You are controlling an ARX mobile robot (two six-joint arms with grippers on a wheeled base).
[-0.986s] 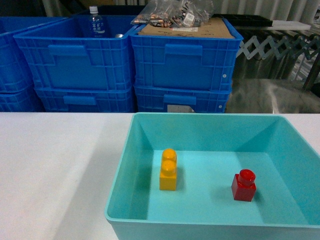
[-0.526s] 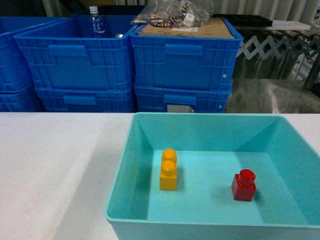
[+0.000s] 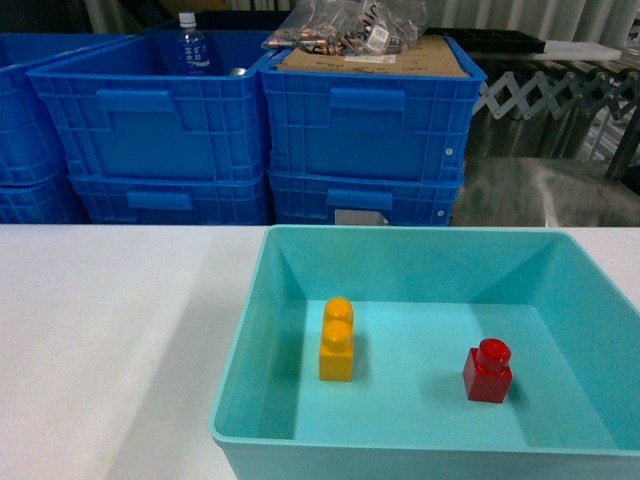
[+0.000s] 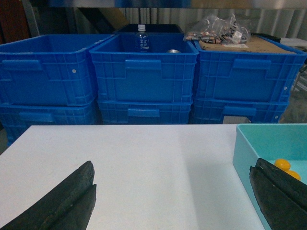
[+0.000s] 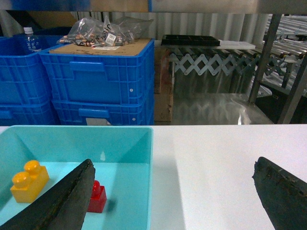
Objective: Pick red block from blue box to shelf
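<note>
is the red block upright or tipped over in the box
Upright: the red block stands on the blue box floor with its round stud on top, apart from the yellow brick.

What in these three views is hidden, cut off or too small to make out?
- Red block: partly behind a right gripper finger, right wrist view.
- Blue box: near rim cut by the bottom edge, head view.
- Bottle label: too small, left wrist view.
</note>
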